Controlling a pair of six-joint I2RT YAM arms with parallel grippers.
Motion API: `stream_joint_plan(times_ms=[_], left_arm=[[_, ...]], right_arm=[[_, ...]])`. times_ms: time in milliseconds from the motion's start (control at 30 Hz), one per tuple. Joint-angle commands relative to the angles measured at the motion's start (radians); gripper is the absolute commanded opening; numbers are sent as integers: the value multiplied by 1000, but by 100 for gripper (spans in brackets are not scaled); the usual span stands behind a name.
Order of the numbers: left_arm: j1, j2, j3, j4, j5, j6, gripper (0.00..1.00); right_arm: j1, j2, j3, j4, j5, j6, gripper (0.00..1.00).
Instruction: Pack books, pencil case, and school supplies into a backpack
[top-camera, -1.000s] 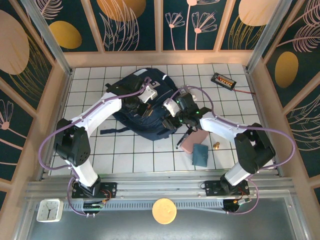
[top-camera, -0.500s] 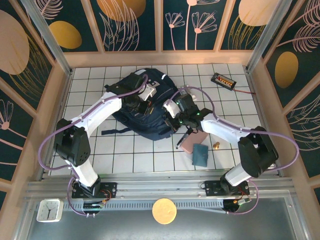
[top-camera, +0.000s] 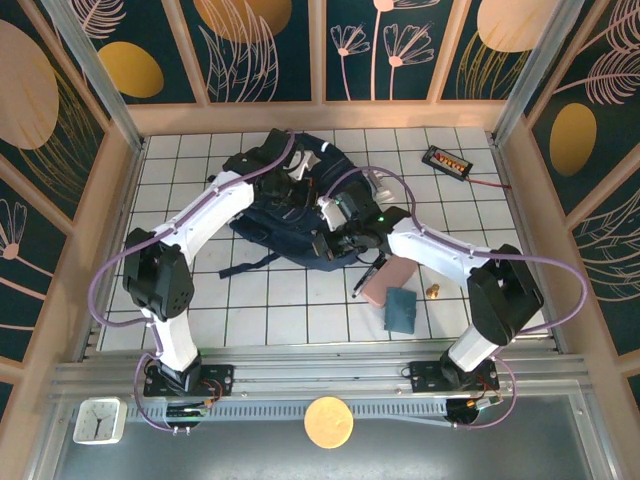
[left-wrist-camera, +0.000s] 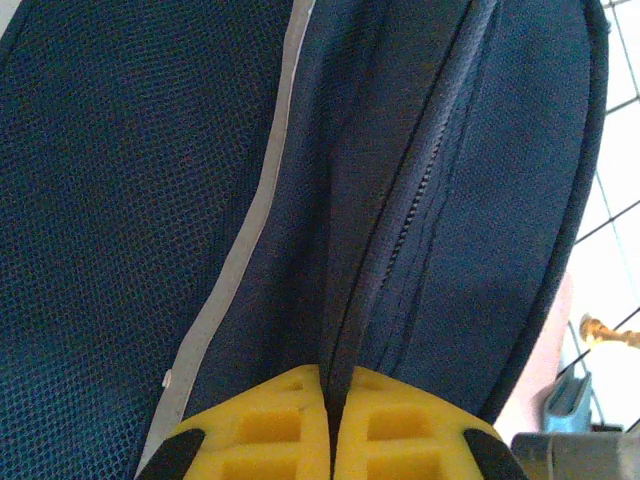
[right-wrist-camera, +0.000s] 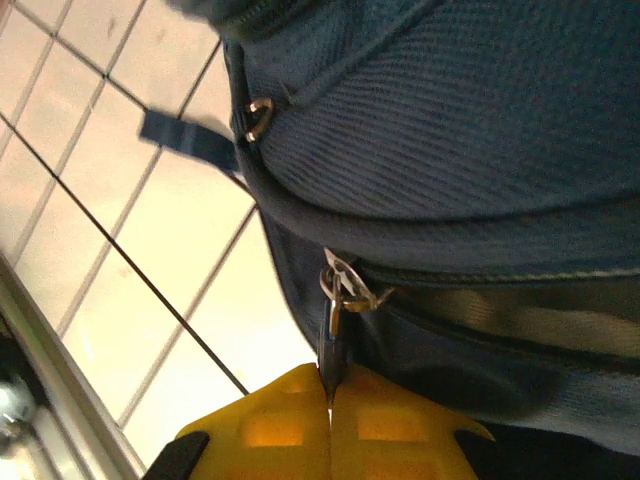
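Backpack (top-camera: 285, 238) opening in hand: left tool (left-wrist-camera: 330, 400) pinches fabric (left-wrist-camera: 470, 230), right tool (right-wrist-camera: 330, 392) pinches zipper pull (right-wrist-camera: 338, 285); next, draw zipper open.

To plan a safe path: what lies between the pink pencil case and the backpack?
In the top view, the black pen lies on the tiles there, beside the pencil case and near the backpack.

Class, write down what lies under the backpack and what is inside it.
Under the backpack, the white tiled table shows around its edges, and a dark strap trails out. Its fabric covers the inside, so any contents are hidden.
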Motion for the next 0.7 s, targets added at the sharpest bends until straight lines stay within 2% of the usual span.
stream_joint_plan(times_ms=[0, 200, 333, 533, 667], left_arm=[[2, 5, 36, 159, 20, -186, 0], [0, -11, -53, 390, 39, -436, 0], [0, -18, -92, 498, 26, -546, 0], [0, -1, -76, 562, 9, -621, 0], [0, 14, -43, 560, 5, -636, 0]], right_arm=[[23, 2, -18, 155, -63, 243, 0], [58, -17, -154, 565, 11, 519, 0], [98, 18, -186, 778, 143, 649, 0], [189, 111, -237, 1144, 370, 635, 0], [245, 223, -230, 1371, 555, 521, 0]])
